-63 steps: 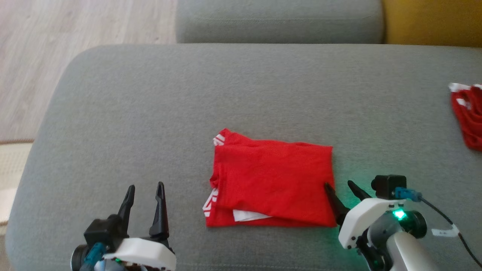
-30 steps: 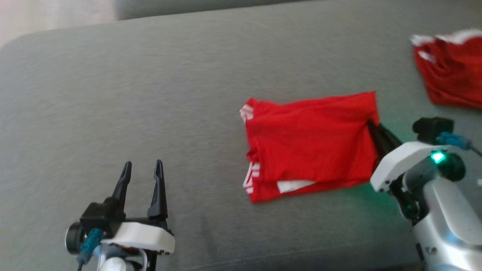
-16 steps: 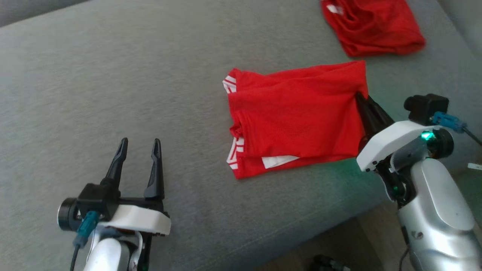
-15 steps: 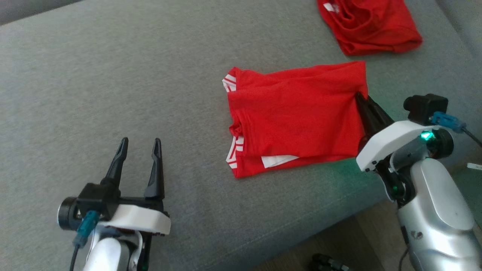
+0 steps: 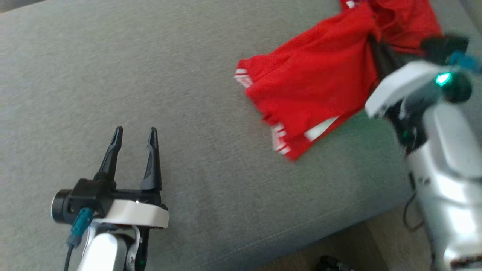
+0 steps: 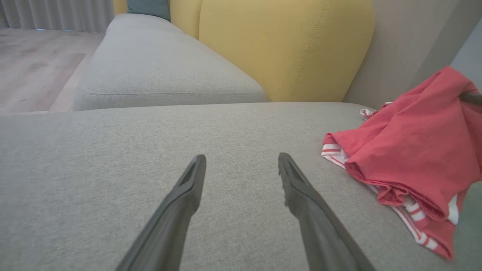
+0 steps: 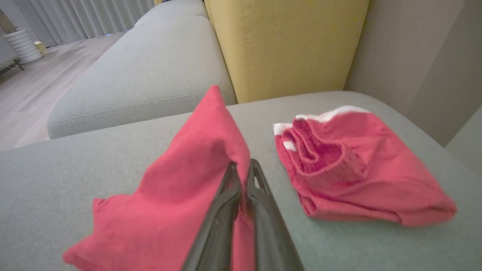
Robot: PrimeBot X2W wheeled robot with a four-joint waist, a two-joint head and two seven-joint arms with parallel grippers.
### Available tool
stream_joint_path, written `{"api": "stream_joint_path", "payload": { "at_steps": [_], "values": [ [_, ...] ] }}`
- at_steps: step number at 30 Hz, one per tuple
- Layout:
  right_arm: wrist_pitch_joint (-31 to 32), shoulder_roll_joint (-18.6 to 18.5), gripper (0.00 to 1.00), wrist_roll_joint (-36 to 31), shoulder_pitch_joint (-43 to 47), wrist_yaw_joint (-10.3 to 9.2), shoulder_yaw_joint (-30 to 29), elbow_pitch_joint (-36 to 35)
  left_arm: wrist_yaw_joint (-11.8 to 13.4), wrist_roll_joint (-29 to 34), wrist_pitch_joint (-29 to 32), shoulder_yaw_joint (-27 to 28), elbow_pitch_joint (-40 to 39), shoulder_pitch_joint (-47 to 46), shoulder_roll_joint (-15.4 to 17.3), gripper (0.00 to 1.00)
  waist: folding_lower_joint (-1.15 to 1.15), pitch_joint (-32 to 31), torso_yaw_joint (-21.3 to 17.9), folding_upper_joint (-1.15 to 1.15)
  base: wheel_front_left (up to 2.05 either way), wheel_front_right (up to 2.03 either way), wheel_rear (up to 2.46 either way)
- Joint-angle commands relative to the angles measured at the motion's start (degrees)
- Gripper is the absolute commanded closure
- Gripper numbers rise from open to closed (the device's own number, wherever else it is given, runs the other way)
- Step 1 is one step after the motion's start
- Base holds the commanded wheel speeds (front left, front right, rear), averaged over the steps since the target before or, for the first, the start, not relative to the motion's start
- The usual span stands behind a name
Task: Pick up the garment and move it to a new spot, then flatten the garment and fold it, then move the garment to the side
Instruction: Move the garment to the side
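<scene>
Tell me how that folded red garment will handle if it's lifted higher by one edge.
Probably floppy: the garment peaks where the right hand pinches it and sags to the couch elsewhere. Likely light, since one pinched edge raises much of it. The fold may slip apart; the striped lower layers trail unevenly.

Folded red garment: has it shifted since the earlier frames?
Yes. The folded garment, pinched by the right hand, has closed toward the second red garment lying on the sofa; its gripped edge is lifted.
</scene>
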Motion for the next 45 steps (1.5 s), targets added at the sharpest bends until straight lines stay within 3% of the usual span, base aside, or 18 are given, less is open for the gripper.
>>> {"api": "stream_joint_path", "payload": {
  "at_steps": [1, 11, 20, 29, 39, 40, 41, 45],
  "values": [
    [0.0, -0.7, 1.00, -0.8, -3.5, -0.05, 0.0, -0.8, 0.2, 0.2, -0.1, 1.4, -2.1, -2.2, 0.4, 0.00, 0.00, 0.1, 1.3, 0.00, 0.00, 0.00, 0.00],
    [-0.5, -7.1, 1.00, -7.4, -15.5, -0.05, -7.8, 9.3, 0.8, 0.0, -0.4, 1.1, -3.9, -3.3, 0.3, 0.00, 0.00, 2.8, 6.5, 0.00, 0.00, 0.00, 0.00],
    [-1.5, -12.6, 1.00, -12.4, -20.3, -0.05, -16.7, 12.9, 1.0, 0.0, -0.5, 1.2, -4.8, -4.5, 0.6, 0.00, 0.00, 5.4, 8.3, 0.00, 0.00, 0.00, 0.00],
    [-3.2, -15.4, 1.00, -19.7, -23.7, -0.05, -24.8, 17.3, 0.9, 0.1, -0.6, 0.4, -4.5, -5.3, 0.5, 0.00, 0.00, 6.8, 9.7, 0.00, 0.00, 0.00, 0.00],
    [-5.6, -17.1, 1.00, -31.9, -24.7, -0.05, -29.1, 19.1, 1.0, 0.2, -0.7, -0.1, -4.7, -5.9, 0.6, 0.00, 0.00, 8.1, 10.6, 0.00, 0.00, 0.00, 0.00],
    [-6.0, -17.2, 0.66, -33.1, -24.7, -0.05, -29.5, 19.3, 1.0, 0.2, -0.7, -0.2, -4.6, -6.0, 0.6, 0.00, 0.00, 8.3, 10.6, 0.00, 0.00, 0.00, 0.00],
    [-6.4, -17.2, 0.00, -33.9, -24.7, -0.05, -30.0, 19.4, 1.0, 0.2, -0.7, -0.3, -4.6, -6.1, 0.7, 0.00, 0.00, 8.5, 10.6, 0.00, 0.00, 0.00, 0.00],
    [-7.8, -16.6, 0.00, -36.1, -25.1, -0.05, -31.9, 19.6, 1.0, 0.2, -0.7, -0.4, -4.3, -6.4, 0.7, 0.00, 0.00, 8.7, 10.6, 0.00, 0.00, 0.00, 0.00]
  ]
}}
